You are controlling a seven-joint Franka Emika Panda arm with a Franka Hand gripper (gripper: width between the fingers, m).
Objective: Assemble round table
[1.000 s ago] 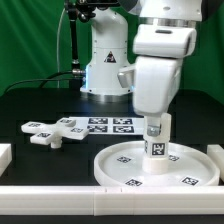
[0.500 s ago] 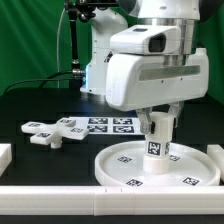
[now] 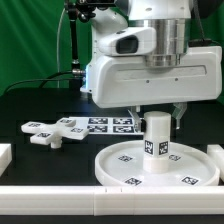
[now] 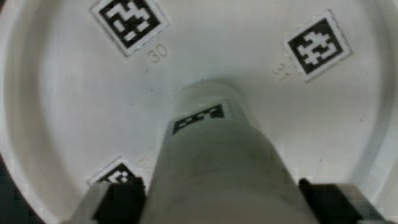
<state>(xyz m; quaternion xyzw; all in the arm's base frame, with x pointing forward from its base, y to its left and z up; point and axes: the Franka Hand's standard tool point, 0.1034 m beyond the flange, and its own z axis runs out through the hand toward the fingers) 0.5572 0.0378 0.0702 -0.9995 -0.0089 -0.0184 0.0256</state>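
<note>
Disc (image 3: 112, 168) flat on table. Cross base (image 3: 55, 131) well apart, toward exterior view's left. Leg (image 3: 156, 138) upright at disc centre. Gripper (image 3: 157, 118) over leg top, jaws closed, gripping it. Likely step: seating leg. Regrip squarely, keep leg vertical, avoid tilting.

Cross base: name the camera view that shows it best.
The exterior view: the cross base lies whole on the black table, at that view's left. The wrist view shows none of it, only the leg and disc.
</note>
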